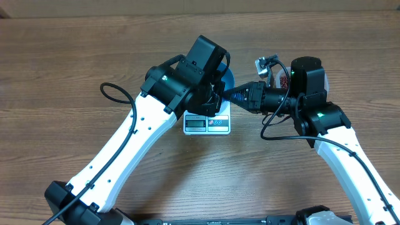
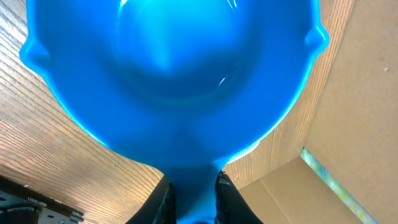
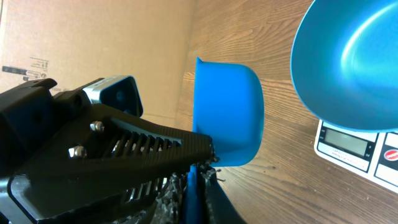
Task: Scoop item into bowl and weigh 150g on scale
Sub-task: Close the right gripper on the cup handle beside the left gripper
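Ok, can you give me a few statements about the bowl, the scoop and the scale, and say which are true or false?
1. The bowl is full of beans. False: its inside is bare and empty.
2. The left jaws are shut on the scoop's handle. True.
3. The right jaws grip the scoop by its handle. True.
4. The scale is black. False: it is white, with a pale display window.
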You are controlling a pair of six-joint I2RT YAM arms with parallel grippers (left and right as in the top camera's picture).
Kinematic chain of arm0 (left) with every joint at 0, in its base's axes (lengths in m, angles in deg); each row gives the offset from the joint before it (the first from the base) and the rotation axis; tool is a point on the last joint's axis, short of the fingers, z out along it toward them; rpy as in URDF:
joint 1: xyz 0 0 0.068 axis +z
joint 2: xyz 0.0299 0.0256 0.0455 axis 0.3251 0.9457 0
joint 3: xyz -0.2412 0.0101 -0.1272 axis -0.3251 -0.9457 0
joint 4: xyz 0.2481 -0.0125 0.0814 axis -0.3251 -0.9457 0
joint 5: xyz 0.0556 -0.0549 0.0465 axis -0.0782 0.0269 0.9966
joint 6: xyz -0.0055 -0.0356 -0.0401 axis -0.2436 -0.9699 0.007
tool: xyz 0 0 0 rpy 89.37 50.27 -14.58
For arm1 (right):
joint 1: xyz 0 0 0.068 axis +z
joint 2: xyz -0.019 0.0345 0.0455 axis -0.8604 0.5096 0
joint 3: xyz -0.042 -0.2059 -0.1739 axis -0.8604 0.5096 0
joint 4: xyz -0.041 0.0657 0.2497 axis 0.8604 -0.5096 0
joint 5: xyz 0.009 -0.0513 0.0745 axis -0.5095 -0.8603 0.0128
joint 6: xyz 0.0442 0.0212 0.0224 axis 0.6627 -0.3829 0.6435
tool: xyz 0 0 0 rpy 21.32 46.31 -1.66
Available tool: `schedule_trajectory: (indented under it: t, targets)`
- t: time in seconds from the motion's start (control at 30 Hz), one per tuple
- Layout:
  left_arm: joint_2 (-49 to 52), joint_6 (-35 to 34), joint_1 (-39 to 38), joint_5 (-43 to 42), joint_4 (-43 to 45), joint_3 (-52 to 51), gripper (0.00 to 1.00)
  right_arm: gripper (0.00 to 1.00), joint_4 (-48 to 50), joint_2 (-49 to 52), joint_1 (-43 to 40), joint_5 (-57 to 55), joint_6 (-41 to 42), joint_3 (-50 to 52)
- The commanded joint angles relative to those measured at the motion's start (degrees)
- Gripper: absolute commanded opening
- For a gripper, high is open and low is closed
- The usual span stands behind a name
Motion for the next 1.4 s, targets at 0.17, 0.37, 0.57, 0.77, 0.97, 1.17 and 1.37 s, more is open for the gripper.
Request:
schedule_trajectory:
  t: [0.17, 0.37, 0.57, 0.77, 0.97, 1.17, 1.37]
  targets:
    - [0.07, -0.57, -0.26, -0.26, 0.07, 0.42, 0.04, 0.04, 0.37, -0.04, 0.33, -0.42, 0.02, -1.40]
    - [0.07, -0.57, -0.37, -0.24, 0.07, 0.42, 0.04, 0.04, 0.37, -0.04, 0.33, -0.42, 0.02, -1.40]
    - [0.07, -0.57, -0.37, -0.22, 0.04, 0.42, 0.08, 0.04, 0.39, -0.04, 0.31, -0.44, 0.00, -1.40]
    - [0.07, -0.57, -0.37, -0.22, 0.02, 0.42, 0.19, 0.04, 0.39, -0.04, 0.31, -0.63, 0.02, -1.40]
    - [0.07, -0.55, -0.37, -0.22, 0.02, 0.42, 0.71, 0.04, 0.39, -0.04, 0.31, -0.63, 0.02, -1.40]
    - [0.07, -0.52, -0.35, -0.22, 0.02, 0.42, 0.99, 0.04, 0.39, -0.04, 0.31, -0.63, 0.02, -1.40]
    - [0.07, -0.52, -0.28, -0.22, 0.02, 0.42, 1.00, 0.04, 0.39, -0.04, 0.31, -0.61, 0.00, -1.40]
